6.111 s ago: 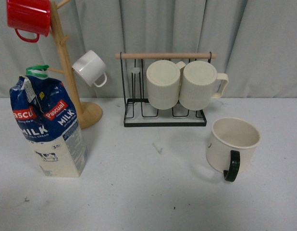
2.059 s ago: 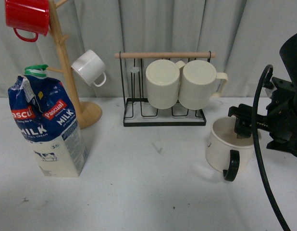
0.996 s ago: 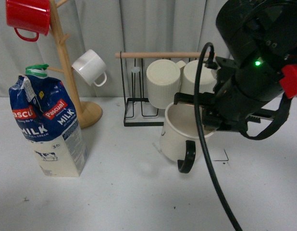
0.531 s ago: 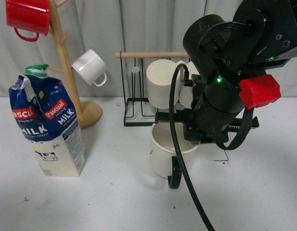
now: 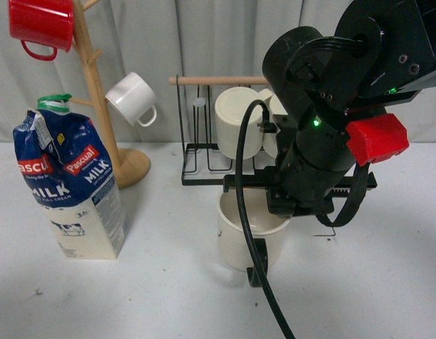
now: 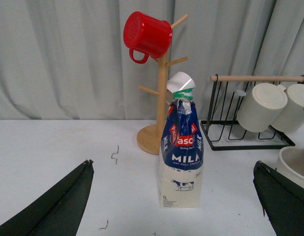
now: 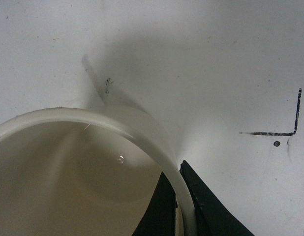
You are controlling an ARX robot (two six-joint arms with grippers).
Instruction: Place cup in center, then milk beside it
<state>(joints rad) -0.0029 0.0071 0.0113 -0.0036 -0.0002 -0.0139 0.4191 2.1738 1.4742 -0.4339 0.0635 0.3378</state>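
The cup (image 5: 240,240), a wide cream mug with a black handle (image 5: 259,272), is near the middle of the table in front of the wire rack. My right gripper (image 5: 285,212) is shut on its rim from above. In the right wrist view the black fingers (image 7: 201,206) pinch the rim of the cup (image 7: 68,172), one inside and one outside. Whether the cup touches the table I cannot tell. The milk (image 5: 73,191) stands upright at the left. My left gripper (image 6: 172,164) is open and faces the milk (image 6: 181,157) from a distance, with the cup (image 6: 295,164) at the edge.
A wooden mug tree (image 5: 98,92) with a red mug (image 5: 41,25) and a small white cup (image 5: 132,99) stands behind the milk. A black wire rack (image 5: 204,166) holds ribbed cream mugs (image 5: 239,120). A black corner mark (image 7: 289,129) is on the table beside the cup.
My right arm came in, took the cup by the rim at the right and carried it left toward the middle. Over the last second it moved further left and lower. The milk has not moved.
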